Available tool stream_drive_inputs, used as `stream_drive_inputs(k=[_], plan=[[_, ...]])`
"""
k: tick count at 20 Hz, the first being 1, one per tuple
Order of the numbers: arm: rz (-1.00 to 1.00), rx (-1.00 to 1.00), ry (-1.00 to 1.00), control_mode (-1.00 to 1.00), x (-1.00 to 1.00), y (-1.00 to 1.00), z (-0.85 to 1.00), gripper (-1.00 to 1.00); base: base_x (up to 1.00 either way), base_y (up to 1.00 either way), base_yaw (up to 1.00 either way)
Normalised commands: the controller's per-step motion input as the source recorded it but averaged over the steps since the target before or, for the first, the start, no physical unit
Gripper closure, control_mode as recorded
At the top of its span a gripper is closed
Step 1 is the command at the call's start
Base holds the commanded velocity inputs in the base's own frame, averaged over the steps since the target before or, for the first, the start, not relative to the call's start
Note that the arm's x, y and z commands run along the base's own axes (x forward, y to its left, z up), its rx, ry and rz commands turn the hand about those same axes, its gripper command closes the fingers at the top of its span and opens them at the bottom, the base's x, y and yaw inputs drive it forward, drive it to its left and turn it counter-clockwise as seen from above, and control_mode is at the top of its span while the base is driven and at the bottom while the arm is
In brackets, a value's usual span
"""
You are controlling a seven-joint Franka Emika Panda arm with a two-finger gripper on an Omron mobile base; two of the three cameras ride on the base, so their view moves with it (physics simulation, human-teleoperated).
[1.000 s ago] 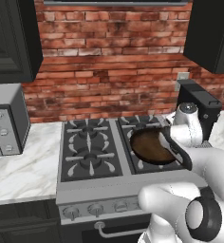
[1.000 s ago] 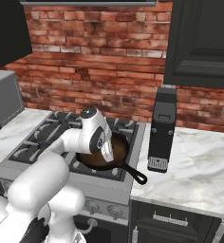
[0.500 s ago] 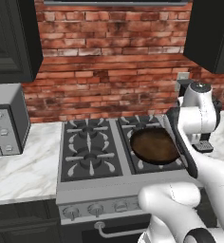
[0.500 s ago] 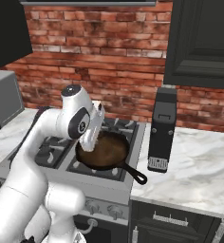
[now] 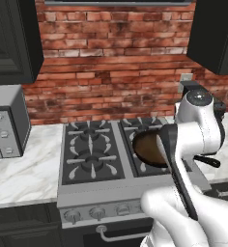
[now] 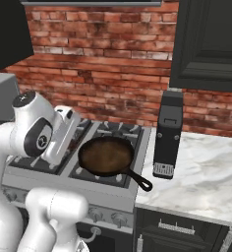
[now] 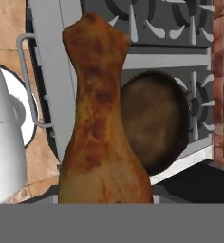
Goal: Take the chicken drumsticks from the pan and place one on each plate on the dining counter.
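The pan (image 6: 106, 155) is set on the stove (image 6: 113, 162), its handle (image 6: 137, 179) pointed toward 4 o'clock in the right base view. At 3 o'clock of the pan a coffee machine (image 6: 167, 134) is stood on the counter (image 6: 201, 170). In the hand view a drumstick (image 7: 103, 118) is seen before the pan, at its 9 o'clock.

Base cams behind arm, L & R, share stove (image 5: 94, 154) and pan (image 6: 107, 155); hand cam looks down close.

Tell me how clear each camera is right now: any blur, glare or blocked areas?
Hand view: sharp, but the held chicken drumstick looms large and covers part of the pan. Left base view: no glare; the arm hides the pan's right side. Right base view: even light, pan unobstructed, inside looks bare.
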Motion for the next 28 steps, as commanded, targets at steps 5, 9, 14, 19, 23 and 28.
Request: stream_drive_inputs(k=[5,9,14,19,23,28], plan=[[-0.02,0.00,-0.13,-1.00,0.00,0.28,0.00,1.00,0.00,0.00,0.00],[0.00,0.00,-0.06,1.00,-0.03,0.08,0.00,1.00,-0.21,0.04,0.01],[0.00,0.00,0.00,1.00,0.00,0.00,0.00,1.00,-0.73,0.40,0.29],[0.00,0.00,0.00,1.00,0.00,0.00,0.00,1.00,-0.75,0.32,0.39],[0.00,0.00,0.00,1.00,0.00,0.00,0.00,1.00,-0.92,0.43,0.38],[0.00,0.00,0.00,1.00,0.00,0.00,0.00,1.00,-1.00,0.41,0.29]])
